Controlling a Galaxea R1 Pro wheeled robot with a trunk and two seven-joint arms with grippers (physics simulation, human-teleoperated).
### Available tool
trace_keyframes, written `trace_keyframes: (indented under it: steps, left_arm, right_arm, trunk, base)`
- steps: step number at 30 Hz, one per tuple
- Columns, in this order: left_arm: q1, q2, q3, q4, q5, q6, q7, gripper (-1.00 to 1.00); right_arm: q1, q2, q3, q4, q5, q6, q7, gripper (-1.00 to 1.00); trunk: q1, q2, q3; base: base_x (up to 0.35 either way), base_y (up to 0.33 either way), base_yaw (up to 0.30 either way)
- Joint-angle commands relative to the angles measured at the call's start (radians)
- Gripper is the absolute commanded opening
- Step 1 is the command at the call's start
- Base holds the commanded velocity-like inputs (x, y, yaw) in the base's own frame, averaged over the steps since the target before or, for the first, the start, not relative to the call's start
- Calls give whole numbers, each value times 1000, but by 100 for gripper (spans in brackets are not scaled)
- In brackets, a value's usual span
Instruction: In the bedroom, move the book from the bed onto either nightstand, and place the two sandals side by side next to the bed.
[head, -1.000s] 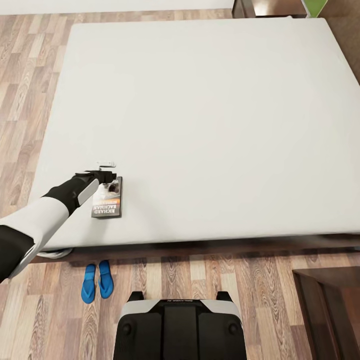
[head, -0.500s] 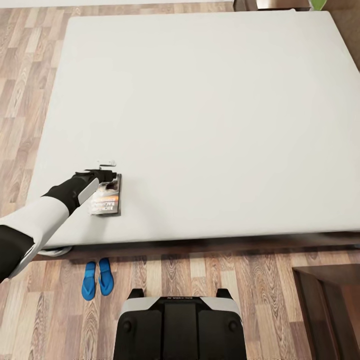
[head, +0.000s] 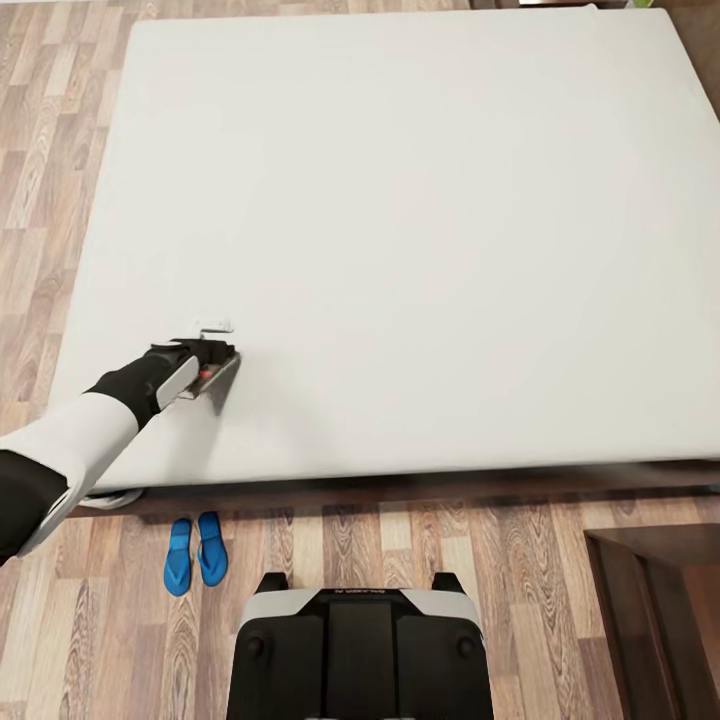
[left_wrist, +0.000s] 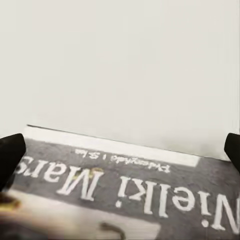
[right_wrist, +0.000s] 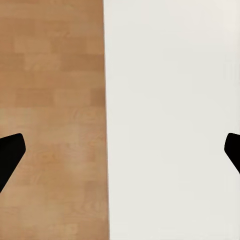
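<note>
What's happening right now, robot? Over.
Left pincer shut on the book, tilted on edge over the bed. Sandals paired on floor. Right pincer open.

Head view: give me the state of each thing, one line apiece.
Book: tilted up off the bed, gripped by the left gripper.
Sandals: flat on the floor, side by side beside the bed.
Right gripper: open, holding nothing.

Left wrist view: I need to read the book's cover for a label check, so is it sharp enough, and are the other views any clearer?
Left wrist view: the book fills the near field, its large white lettering readable, its nearest edge blurred. Head view: evenly lit, soft shadow under the left gripper, the book seen edge-on. Right wrist view: sharp, flat light.
</note>
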Motion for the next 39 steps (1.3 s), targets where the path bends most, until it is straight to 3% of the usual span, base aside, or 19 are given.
trace_keyframes:
  steps: [1, 28, 39]
  left_arm:
    - [1, 1, -9, 5, 22, 4, 8, 100]
    - [1, 2, -9, 4, 20, 3, 7, 100]
    - [1, 2, -8, 6, -3, 9, 5, 100]
  right_arm:
    - [0, 1, 9, 1, -10, -5, -1, 100]
    - [0, 2, 10, 1, -10, -5, -1, 100]
    - [0, 2, 10, 1, -9, -5, -1, 100]
  trunk:
    - [0, -1, -1]
    - [0, -1, -2]
    - [0, -1, -2]
  base:
    - [0, 0, 0]
    - [0, 0, 0]
    - [0, 0, 0]
